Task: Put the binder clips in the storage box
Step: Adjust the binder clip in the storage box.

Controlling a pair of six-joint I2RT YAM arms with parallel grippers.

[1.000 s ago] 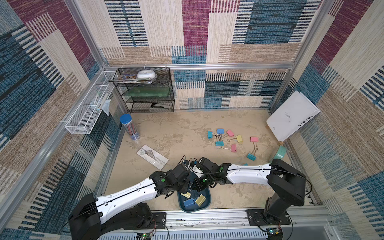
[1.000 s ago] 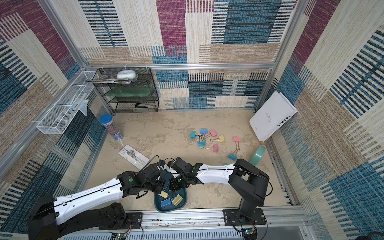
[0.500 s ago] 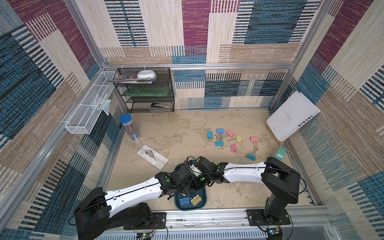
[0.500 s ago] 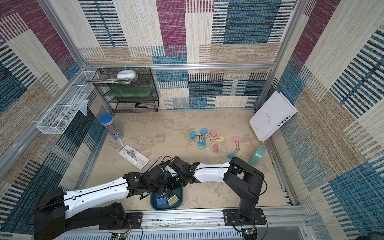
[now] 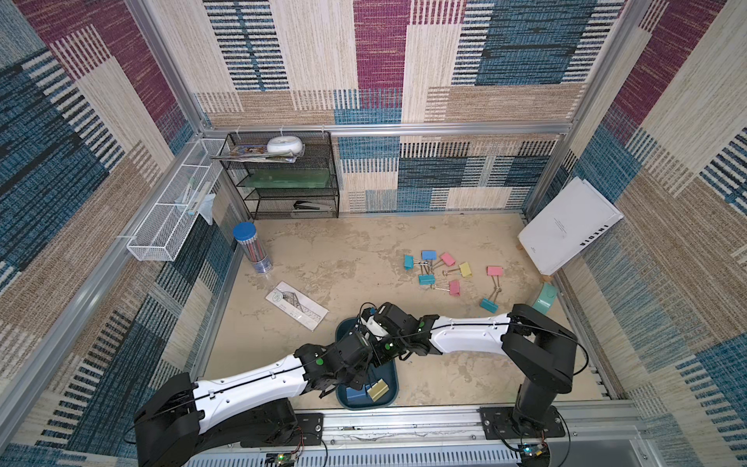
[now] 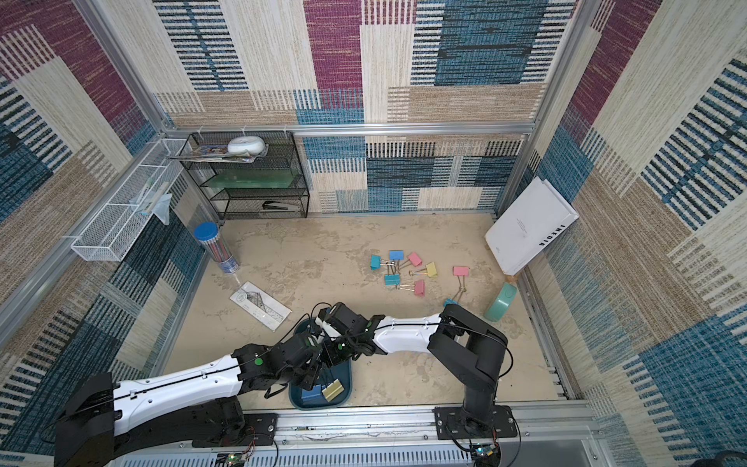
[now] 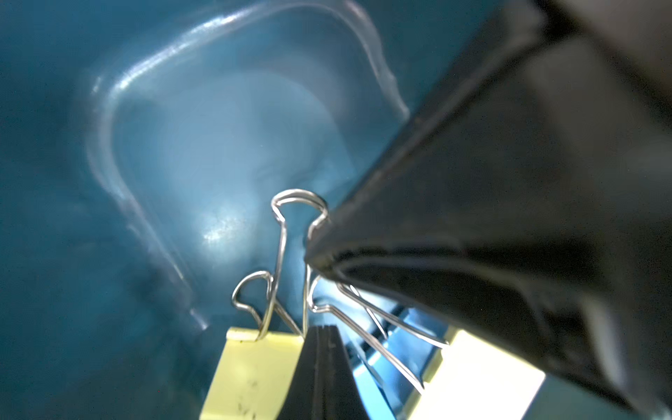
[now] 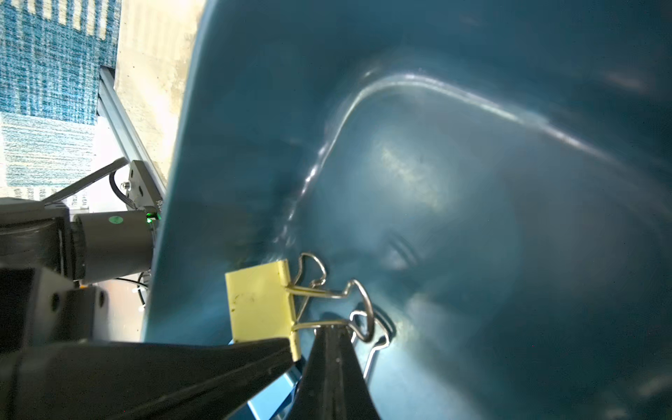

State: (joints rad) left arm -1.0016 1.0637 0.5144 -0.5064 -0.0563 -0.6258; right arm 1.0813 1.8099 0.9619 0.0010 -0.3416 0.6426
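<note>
Eight pastel binder clips with silver wire handles (image 5: 426,279) lie loose: three teal, three pink, one blue, one yellow. At least two more, blue and yellow, show inside the one dark teal plastic storage box (image 5: 391,374). One mint-green round ring (image 5: 545,297), one white rectangular book (image 5: 570,230)

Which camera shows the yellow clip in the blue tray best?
The right wrist view: the yellow clip is close and sharp, body and both wire handles visible. The left wrist view cuts its body off at the frame edge. In both top views it is tiny.
</note>
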